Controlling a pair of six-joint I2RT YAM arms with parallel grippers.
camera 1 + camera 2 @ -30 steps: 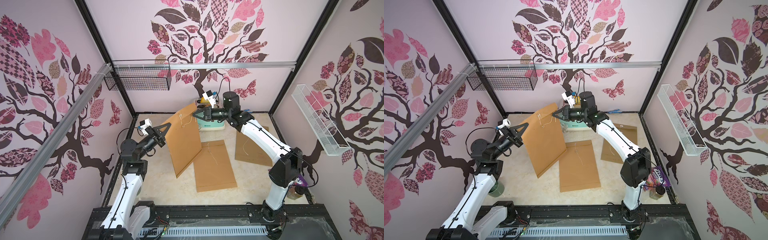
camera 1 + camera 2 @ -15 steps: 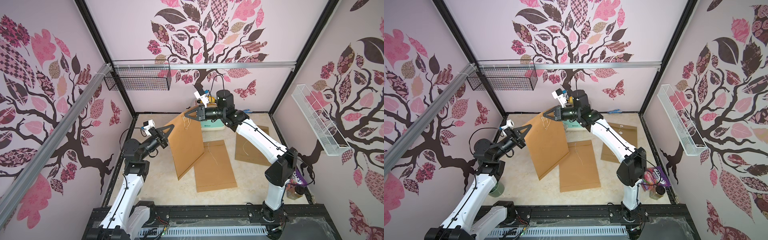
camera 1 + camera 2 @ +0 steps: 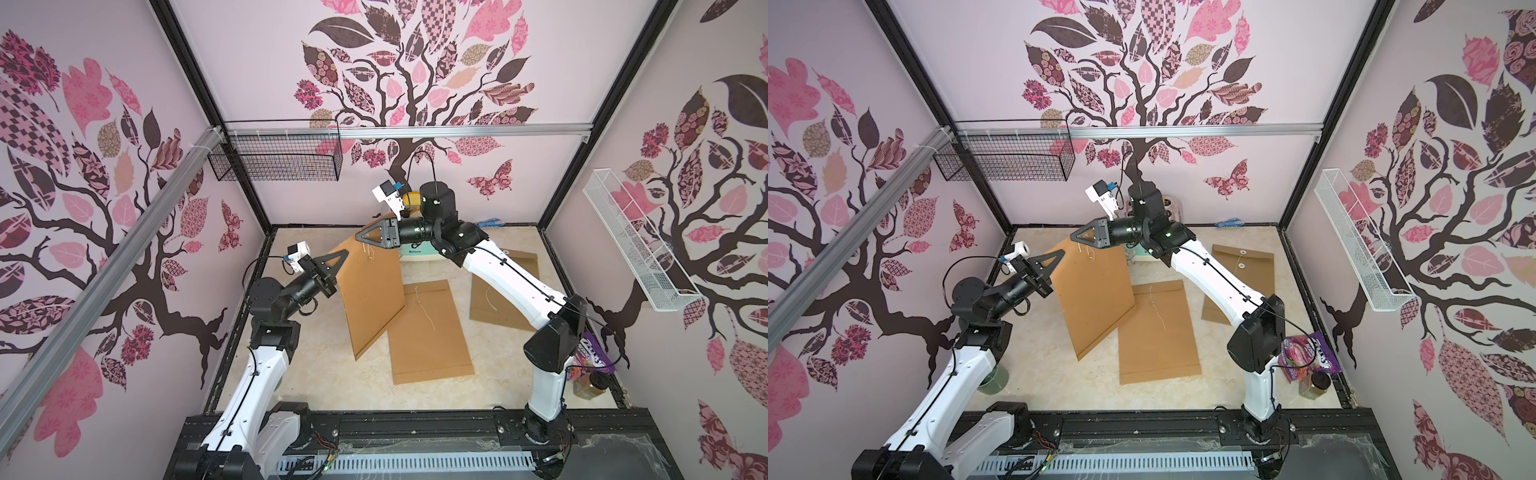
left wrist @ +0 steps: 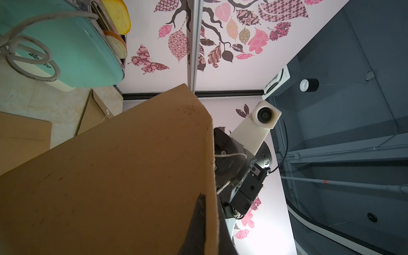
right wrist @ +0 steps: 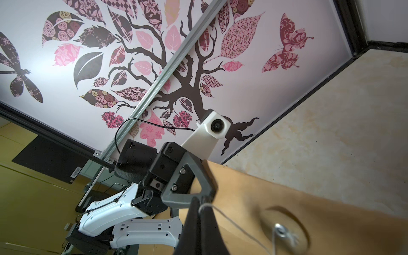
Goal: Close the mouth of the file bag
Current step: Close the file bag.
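Note:
A brown file bag [image 3: 370, 299] [image 3: 1096, 299] hangs tilted above the table in both top views. My left gripper [image 3: 343, 257] [image 4: 209, 203] is shut on the bag's upper edge, with one dark finger [image 4: 199, 212] flat on the paper. My right gripper [image 3: 358, 237] [image 5: 199, 203] is shut on the bag's thin white string [image 5: 220, 215]. The string runs slack to the round metal fastener [image 5: 279, 228] on the bag's face. The two grippers nearly meet at the bag's top corner. I cannot tell how the flap lies.
Two more brown envelopes [image 3: 428, 332] [image 3: 503, 291] lie flat on the table. A teal toaster [image 3: 415, 253] stands at the back behind my right arm. A purple snack bag [image 3: 590, 357] and a jar [image 3: 590, 386] sit at the right edge. A green cup [image 3: 992, 378] stands at the left.
My right gripper has swung left from beside the toaster to the bag's top corner, with the string in it. My left gripper and the bag have shifted slightly right.

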